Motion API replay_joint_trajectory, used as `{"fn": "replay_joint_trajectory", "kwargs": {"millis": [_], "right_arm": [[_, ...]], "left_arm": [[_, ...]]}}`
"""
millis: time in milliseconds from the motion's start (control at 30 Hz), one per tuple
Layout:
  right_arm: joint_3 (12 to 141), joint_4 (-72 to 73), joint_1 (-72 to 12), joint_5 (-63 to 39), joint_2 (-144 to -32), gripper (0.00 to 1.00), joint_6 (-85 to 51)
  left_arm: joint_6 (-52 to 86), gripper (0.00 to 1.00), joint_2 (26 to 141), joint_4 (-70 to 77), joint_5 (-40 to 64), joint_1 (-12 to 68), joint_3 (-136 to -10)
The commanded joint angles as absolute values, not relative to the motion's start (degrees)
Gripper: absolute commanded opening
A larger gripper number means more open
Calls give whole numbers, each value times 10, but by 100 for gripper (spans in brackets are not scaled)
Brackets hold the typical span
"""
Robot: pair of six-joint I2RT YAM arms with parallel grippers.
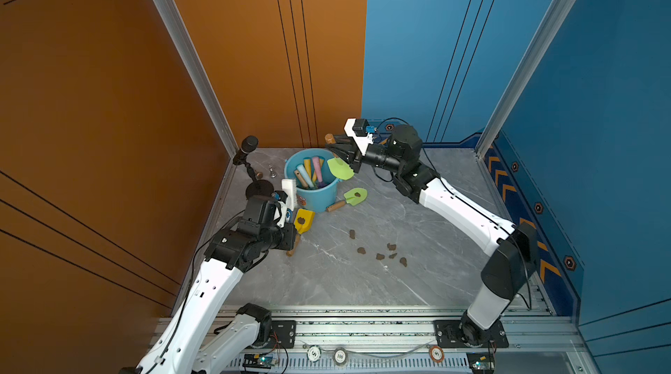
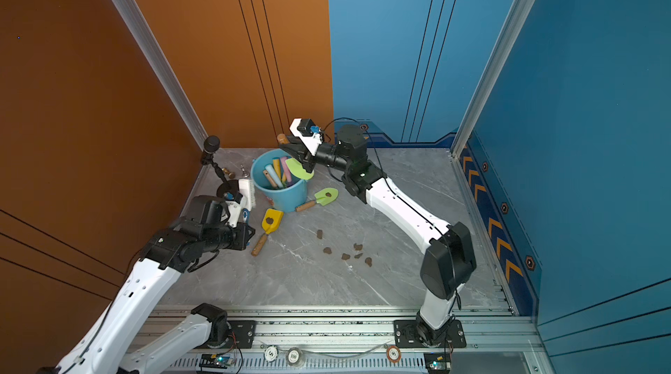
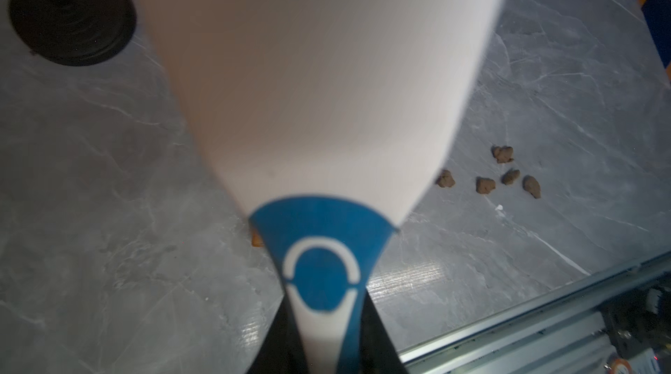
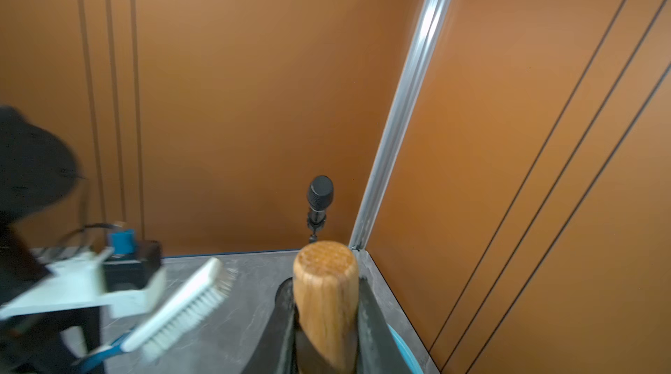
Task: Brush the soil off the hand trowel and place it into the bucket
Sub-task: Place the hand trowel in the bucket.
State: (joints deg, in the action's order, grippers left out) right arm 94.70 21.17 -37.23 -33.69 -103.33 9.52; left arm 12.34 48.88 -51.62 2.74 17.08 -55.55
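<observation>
My right gripper [image 1: 336, 147] [image 4: 325, 317] is shut on the wooden handle [image 4: 325, 292] of a hand trowel. Its light-green blade [image 1: 340, 169] [image 2: 299, 169] hangs over the right rim of the light-blue bucket [image 1: 319, 196] [image 2: 290, 198], which holds several coloured tools. My left gripper [image 1: 287, 225] [image 3: 323, 354] is shut on the blue handle of a white brush [image 1: 289, 192] [image 2: 247, 190] [image 3: 319, 81] [image 4: 181, 310], held just left of the bucket. Several soil lumps [image 1: 381, 256] [image 2: 345, 256] [image 3: 486, 185] lie on the grey table.
A second green trowel [image 1: 354, 197] [image 2: 325, 197] and a yellow trowel [image 1: 303, 221] [image 2: 270, 221] lie beside the bucket, each with a soil lump on its blade. A microphone [image 1: 249, 145] [image 4: 319, 194] on a round black base [image 3: 72, 14] stands in the back left corner.
</observation>
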Motion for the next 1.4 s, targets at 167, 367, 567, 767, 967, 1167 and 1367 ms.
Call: {"fn": "replay_joint_trajectory", "kwargs": {"millis": [167,367,567,767,967,1167,1367], "right_arm": [[1042,392,-392,-220,-1165,2,47],[1088,393,-396,-229,-1242,3,28],[1092,386,-396,-236,-1288,4,12],[1088,357,-396,-248,-1307,8,11],[1067,355,-396,-242,-1316,20,3],[1069,333,-392,-242,-1324,33,2],[1063,333,-387,-235,-1323,38,-17]], "left_arm": [[153,0,409,-451,-11,153,-440],[146,0,402,-455,-17,144,-441],[145,0,404,-454,-14,139,-439],[143,0,412,-454,-7,134,-441],[143,0,420,-454,-2,131,-442],[142,0,421,-454,-2,131,-442],[142,0,419,-454,0,130,-442]]}}
